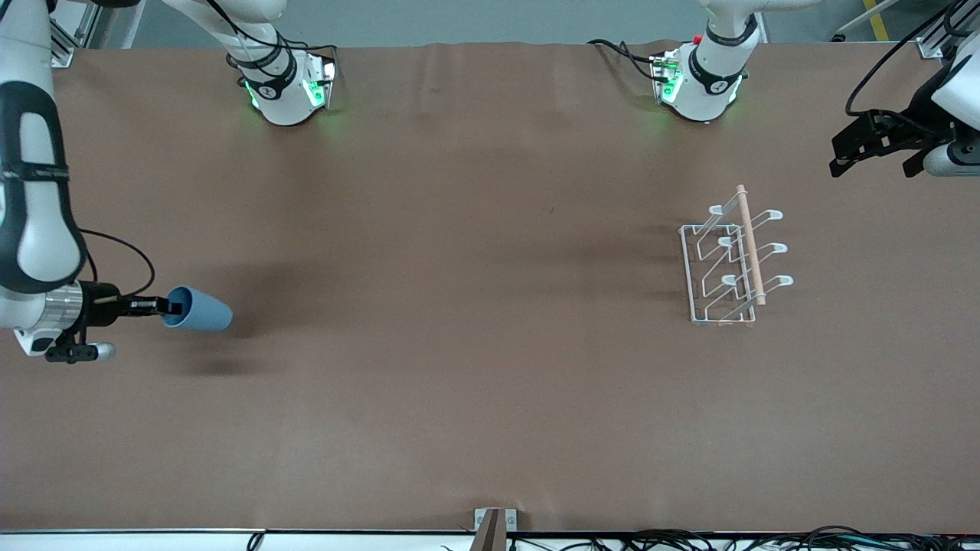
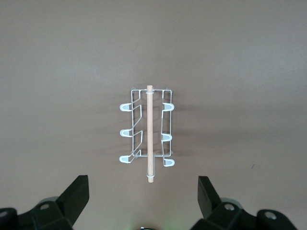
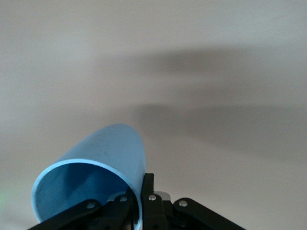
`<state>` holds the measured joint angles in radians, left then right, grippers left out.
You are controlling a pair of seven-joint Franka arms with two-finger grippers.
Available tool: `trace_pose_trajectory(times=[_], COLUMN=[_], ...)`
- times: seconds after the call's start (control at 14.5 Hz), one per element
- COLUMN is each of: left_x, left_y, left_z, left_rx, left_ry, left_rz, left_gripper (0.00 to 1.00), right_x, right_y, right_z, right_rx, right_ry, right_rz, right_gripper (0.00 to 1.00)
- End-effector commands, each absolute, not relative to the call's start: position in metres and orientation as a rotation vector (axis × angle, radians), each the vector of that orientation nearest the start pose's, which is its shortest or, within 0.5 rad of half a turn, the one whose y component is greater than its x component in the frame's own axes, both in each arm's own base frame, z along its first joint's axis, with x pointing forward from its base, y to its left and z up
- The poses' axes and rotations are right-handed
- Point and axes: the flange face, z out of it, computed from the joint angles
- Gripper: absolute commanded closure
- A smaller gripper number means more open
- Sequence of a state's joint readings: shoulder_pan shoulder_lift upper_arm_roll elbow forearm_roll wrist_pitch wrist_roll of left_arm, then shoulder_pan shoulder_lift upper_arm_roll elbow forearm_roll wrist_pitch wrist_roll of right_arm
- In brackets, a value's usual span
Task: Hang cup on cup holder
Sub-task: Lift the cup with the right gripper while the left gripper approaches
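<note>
So the right gripper has the cup pinched by its rim, cup lying sideways, up over the right arm's end of the table. The rack sits toward the left arm's end, wooden rod along its top. Left gripper hangs open near that end, waiting, well apart from the rack.

The cup is held on its side above the right arm's end of the surface, well apart from the cup holder, which stands toward the left arm's end.
</note>
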<state>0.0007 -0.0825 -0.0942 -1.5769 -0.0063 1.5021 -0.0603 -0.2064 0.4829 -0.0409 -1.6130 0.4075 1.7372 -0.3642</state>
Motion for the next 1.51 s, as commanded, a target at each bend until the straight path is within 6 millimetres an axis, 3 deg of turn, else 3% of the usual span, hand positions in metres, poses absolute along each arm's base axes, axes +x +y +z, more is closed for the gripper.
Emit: trace_pose_trajectory(times=[0.0, 0.28, 0.69, 0.96, 1.1, 1.31, 1.44], left_x=[0.520, 0.525, 0.542, 0.547, 0.549, 0.538, 0.527], left_y=[-0.069, -0.142, -0.250, -0.332, -0.360, -0.397, -0.419], left_z=[0.660, 0.642, 0.610, 0.616, 0.617, 0.616, 0.615], left_rx=[-3.153, -3.142, -3.154, -3.184, -3.204, -3.207, -3.208], left_ry=[0.128, 0.325, 0.549, 0.691, 0.756, 0.845, 0.906], left_rz=[0.010, 0.015, -0.048, -0.126, -0.268, -0.355, -0.390], left_gripper=[0.00, 0.00, 0.00, 0.00, 0.00, 0.00, 0.00], right_x=[0.624, 0.621, 0.613, 0.604, 0.600, 0.596, 0.597], right_y=[-0.088, -0.024, 0.072, 0.142, 0.175, 0.218, 0.226], right_z=[0.343, 0.354, 0.362, 0.373, 0.377, 0.378, 0.373], right_rx=[-2.389, -2.123, -1.931, -1.807, -1.758, -1.680, -1.639], right_ry=[0.065, 0.019, -0.078, -0.115, -0.139, -0.110, -0.094], right_rz=[0.314, 0.394, 0.503, 0.582, 0.593, 0.628, 0.630], right_gripper=[0.99, 1.00, 1.00, 1.00, 0.99, 0.99, 0.99])
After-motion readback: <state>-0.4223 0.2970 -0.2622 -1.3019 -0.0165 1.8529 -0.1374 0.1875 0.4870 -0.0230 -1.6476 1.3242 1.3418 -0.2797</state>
